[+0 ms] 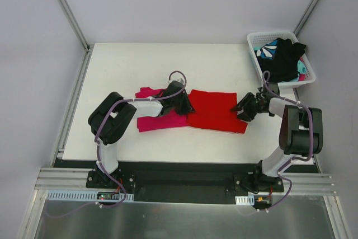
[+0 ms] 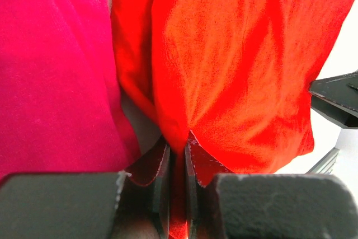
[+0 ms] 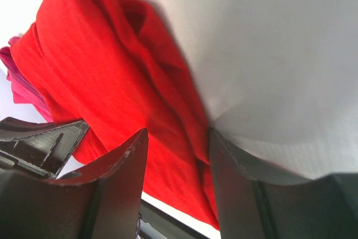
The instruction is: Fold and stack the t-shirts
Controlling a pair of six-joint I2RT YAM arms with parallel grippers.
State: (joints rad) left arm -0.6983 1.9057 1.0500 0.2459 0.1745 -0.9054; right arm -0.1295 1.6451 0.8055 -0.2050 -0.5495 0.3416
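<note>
Left arm's [image 1: 146, 104] jaws pinched shut (right arm's [image 1: 278, 106] stand apart), both reaching inward.

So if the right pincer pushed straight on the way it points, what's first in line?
The bright red cloth t-shirt: the right pincer points at its edge, and its wrist view shows red folds lying between the open jaws.

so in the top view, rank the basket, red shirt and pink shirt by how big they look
1. white basket
2. red shirt
3. pink shirt, partly under the left arm, so true size unsure
</note>
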